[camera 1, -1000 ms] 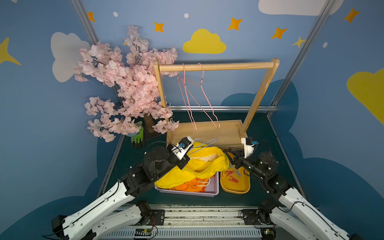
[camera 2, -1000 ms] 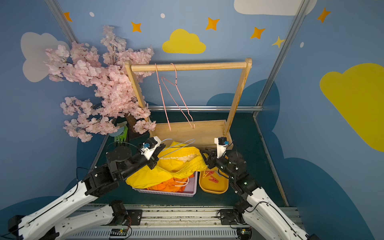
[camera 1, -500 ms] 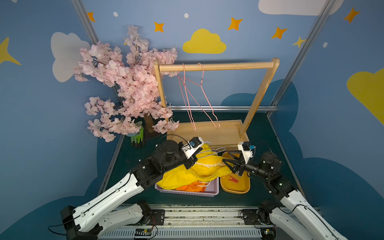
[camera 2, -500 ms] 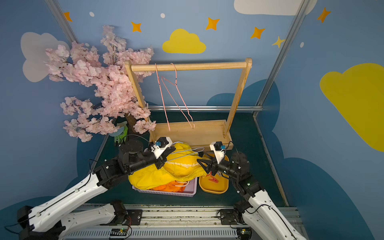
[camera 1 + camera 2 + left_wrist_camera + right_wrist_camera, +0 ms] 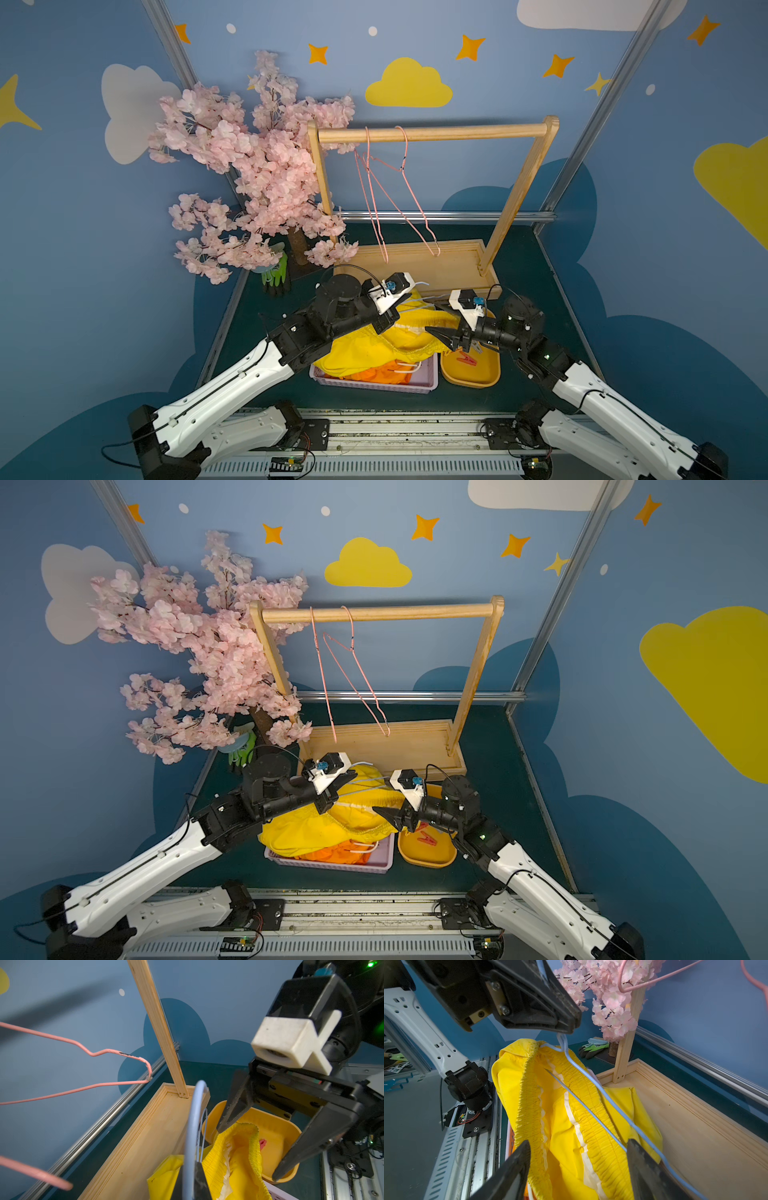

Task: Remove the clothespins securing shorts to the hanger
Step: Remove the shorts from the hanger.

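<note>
Now left jaws clamp hanger (image 5: 192, 1126); right jaws apart.

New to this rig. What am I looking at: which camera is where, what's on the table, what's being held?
Two robot arms work at a green table, each ending in a two-fingered tool. The two wide pictures come from one twin camera mounted up high. The two close-ups come from cameras on the arms' wrists.

The left tool is shut on a light blue wire hanger with yellow shorts draped on it, above a lilac basket holding orange shorts. The right tool is open at the waistband, gripping nothing.

A yellow tray beside the basket holds a red clothespin. Behind stand a wooden rack with pink hangers, a blossom tree and gloves.
</note>
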### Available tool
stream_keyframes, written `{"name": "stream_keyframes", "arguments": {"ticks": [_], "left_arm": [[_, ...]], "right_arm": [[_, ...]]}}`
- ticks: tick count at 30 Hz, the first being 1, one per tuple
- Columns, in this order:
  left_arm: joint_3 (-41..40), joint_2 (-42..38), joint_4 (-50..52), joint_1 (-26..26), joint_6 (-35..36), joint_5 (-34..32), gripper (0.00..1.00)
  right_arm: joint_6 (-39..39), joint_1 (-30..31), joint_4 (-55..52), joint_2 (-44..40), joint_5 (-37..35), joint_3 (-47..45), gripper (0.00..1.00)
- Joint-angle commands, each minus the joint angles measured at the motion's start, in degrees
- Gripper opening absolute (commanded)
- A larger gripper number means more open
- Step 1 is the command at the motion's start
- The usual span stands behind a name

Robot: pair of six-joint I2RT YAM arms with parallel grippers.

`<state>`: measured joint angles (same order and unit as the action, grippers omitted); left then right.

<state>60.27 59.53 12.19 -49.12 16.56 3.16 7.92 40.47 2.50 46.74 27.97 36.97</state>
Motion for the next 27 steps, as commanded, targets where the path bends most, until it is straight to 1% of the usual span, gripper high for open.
{"name": "stream_keyframes", "arguments": {"ticks": [1, 5, 8, 11, 15, 18, 22, 23, 24, 26, 27], "left_arm": [[1.36, -0.34, -1.21, 0.17, 0.76, 6.59, 0.03], [-0.06, -2.02, -3.05, 0.59, 0.82, 9.11, 0.03], [-1.50, -3.33, -4.48, 0.74, 0.86, 9.84, 0.03], [-2.26, -3.80, -4.99, 0.70, 1.11, 13.17, 0.03], [-2.09, -3.46, -4.13, 0.55, 1.46, 14.42, 0.03], [-2.41, -3.68, -4.47, 0.61, 1.64, 13.13, 0.03], [-2.98, -4.42, -5.93, 0.60, 1.28, 10.88, 0.03], [-3.06, -4.42, -5.99, 0.55, 1.32, 10.58, 0.03], [-3.05, -4.32, -6.08, 0.59, 1.14, 9.69, 0.03], [-3.27, -4.07, -6.37, 0.52, 1.06, 6.88, 0.03], [-3.37, -3.92, -6.55, 0.52, 1.11, 6.08, 0.03]], "right_arm": [[5.74, 1.04, 0.08, -0.84, -2.04, 2.76, 0.73], [8.70, 1.42, 0.27, -1.39, -1.67, 2.23, 0.73], [9.13, 1.83, 0.49, -0.72, -1.52, 2.29, 0.72], [11.55, 2.32, 0.41, 0.81, -1.40, 3.08, 0.72], [12.71, 3.45, 0.39, 3.34, -2.25, 3.93, 0.70], [12.54, 3.78, 1.26, 4.73, -2.25, 3.56, 0.67], [11.39, 4.08, 3.45, 5.25, -1.85, 1.93, 0.59], [10.82, 4.08, 4.58, 5.16, -1.65, 1.88, 0.57], [10.21, 4.16, 5.72, 4.88, -1.64, -0.27, 0.54], [10.01, 4.10, 6.09, 4.21, -1.70, -0.93, 0.48], [7.92, 4.12, 5.50, 3.86, -1.63, -1.06, 0.45]]}}
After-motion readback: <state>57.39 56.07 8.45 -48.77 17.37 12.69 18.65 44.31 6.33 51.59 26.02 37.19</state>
